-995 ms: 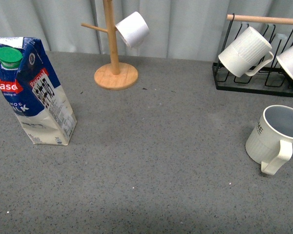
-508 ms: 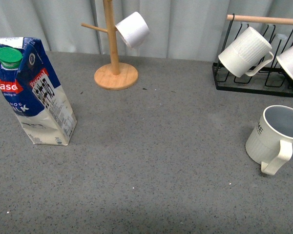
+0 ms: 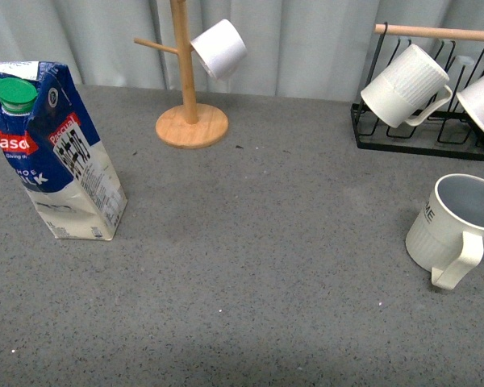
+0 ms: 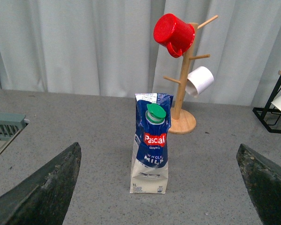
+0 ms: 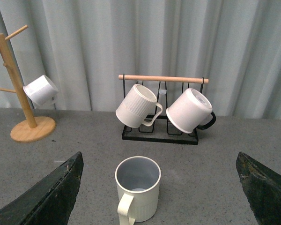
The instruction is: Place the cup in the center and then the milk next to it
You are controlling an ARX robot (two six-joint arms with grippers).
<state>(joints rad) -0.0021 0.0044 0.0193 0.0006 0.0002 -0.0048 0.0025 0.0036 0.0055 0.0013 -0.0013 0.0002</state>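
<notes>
1. Find the cup [image 3: 456, 230] upright at the far right of the table [image 3: 250, 266], about midway front to back, handle turned toward the robot, just in front of the rack [image 3: 423, 141]. Treat fetching it as the step in hand, judging by how far it sits from the centre.
2. Leave the milk [image 3: 60, 153] alone for now. It stands upright at the far left, well apart from the cup.
3. Note the right gripper [image 5: 159, 154] spread wide and empty, hanging on the robot's side of the cup and lined up with it. Note the left gripper [image 4: 158, 146] equally wide and empty, facing the milk. Expect neither in the front view.
4. Work with the right arm. Come down over the cup without drifting toward the rack or the ribbed mug [image 3: 403, 85] hanging on it.
5. Straddle the wall on the side away from the handle, one finger inside and one outside, or span the whole body if the opening allows. Avoid pinching the handle alone, which would probably let the cup swing.
6. Close firmly before lifting. Expect a heavy, glazed and likely slippery wall.
7. Lift only enough to clear the table and keep the cup level.
8. Carry it left to the bare middle, in front of the tree [image 3: 190, 121].
9. Set it down flat, then open fully before backing away.
10. Leave open table on the left side so the milk can stand beside the cup.
</notes>
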